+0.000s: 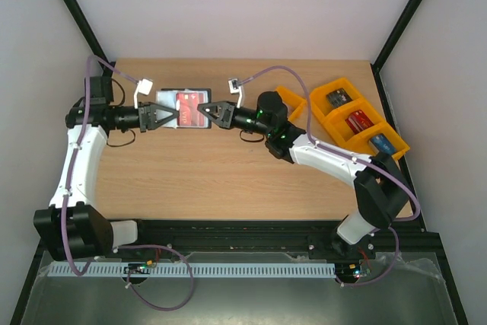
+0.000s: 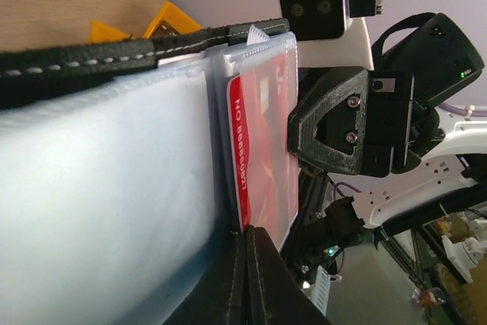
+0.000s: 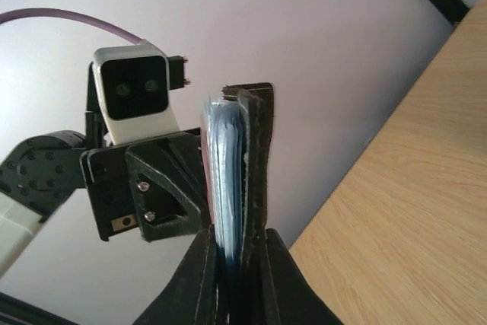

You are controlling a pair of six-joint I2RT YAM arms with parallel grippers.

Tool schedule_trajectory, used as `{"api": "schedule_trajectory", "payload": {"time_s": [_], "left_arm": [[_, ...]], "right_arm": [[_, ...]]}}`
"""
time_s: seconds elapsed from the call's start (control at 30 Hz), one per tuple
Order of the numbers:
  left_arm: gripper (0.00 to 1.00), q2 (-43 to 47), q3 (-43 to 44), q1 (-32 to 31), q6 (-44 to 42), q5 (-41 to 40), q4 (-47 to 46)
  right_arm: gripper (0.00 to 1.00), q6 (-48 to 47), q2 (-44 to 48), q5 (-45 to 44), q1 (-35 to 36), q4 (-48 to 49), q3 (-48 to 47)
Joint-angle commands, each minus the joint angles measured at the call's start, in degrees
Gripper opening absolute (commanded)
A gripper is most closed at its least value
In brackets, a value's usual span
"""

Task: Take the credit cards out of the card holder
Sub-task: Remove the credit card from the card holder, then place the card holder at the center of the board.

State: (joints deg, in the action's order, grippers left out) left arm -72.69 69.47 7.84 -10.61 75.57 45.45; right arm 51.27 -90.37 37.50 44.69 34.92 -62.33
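The left pincer point(image 1: 175, 116) is clamped shut on the edge of a red card in the card holder point(image 1: 166, 99), a small black folding wallet opened out to show its pale clear pockets. The right pincer point(image 1: 202, 110) faces it from the other side. Its two fingers point(image 3: 275, 283) are closed on the wallet's opposite edge, squeezing the blue-grey pockets and the black cover together.

The red card point(image 2: 262, 150) with pale print sits inside one clear pocket, just beside the right pincer's tip. No other cards can be made out. The wallet is stretched between the two pincers above the far part of the table. Whether it touches the wood cannot be told.

The table point(image 1: 228, 176) is light brown wood grain. At its far right corner stand orange trays point(image 1: 327, 119) with small dark, red and blue objects in their compartments, well apart from the wallet.

Plain white walls point(image 1: 243, 5) close in the back and both sides, with black frame posts point(image 1: 76, 11) slanting up at the corners. Purple cables point(image 1: 266, 72) loop from the arms. A black rail point(image 1: 251, 227) runs along the near edge, where the arm bases are bolted.
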Motion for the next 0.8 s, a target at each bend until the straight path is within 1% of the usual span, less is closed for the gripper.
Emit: {"api": "schedule_trajectory", "payload": {"time_s": [0.0, 0.1, 0.23, 0.3, 0.4, 0.5, 0.57, 0.67, 0.77], "left_arm": [[0.02, -1.0, 1.4, 3.3, -6.5, -2.5, 4.2], [0.02, -1.6, 0.5, 4.5, -8.8, -2.2, 6.0], [0.02, -1.5, -0.1, 5.4, -9.1, -2.9, 5.8], [0.02, -1.5, 0.3, 7.0, -9.6, -3.3, 6.4], [0.02, -2.2, 2.5, 11.0, -11.1, -3.3, 8.4], [0.02, -2.9, 5.0, 15.5, -10.8, -2.6, 8.6], [0.02, -3.0, 5.2, 17.1, -8.5, -0.3, 7.2], [0.02, -2.7, 3.7, 16.8, -3.4, 4.0, 3.5], [0.02, -2.2, 2.3, 16.4, 5.1, 3.3, -2.8]], "right_arm": [[0.02, -3.3, 4.5, -0.1, -2.0, -3.7, -1.7], [0.02, -5.3, 5.9, 0.0, -3.4, -7.5, -1.7], [0.02, -7.6, 7.2, -1.2, -4.5, -12.0, -1.5], [0.02, -8.0, 7.1, -3.3, -5.6, -16.6, -1.6], [0.02, -9.0, 4.6, -2.6, -6.3, -22.7, -1.8], [0.02, -6.1, 0.9, 4.2, -5.0, -19.6, 0.2], [0.02, -6.2, -2.9, 6.8, -2.0, -19.4, -1.1], [0.02, -3.4, -11.2, 13.3, 3.5, -14.4, -4.8], [0.02, -1.9, -18.3, 15.5, 6.3, -14.5, -10.4]]}}
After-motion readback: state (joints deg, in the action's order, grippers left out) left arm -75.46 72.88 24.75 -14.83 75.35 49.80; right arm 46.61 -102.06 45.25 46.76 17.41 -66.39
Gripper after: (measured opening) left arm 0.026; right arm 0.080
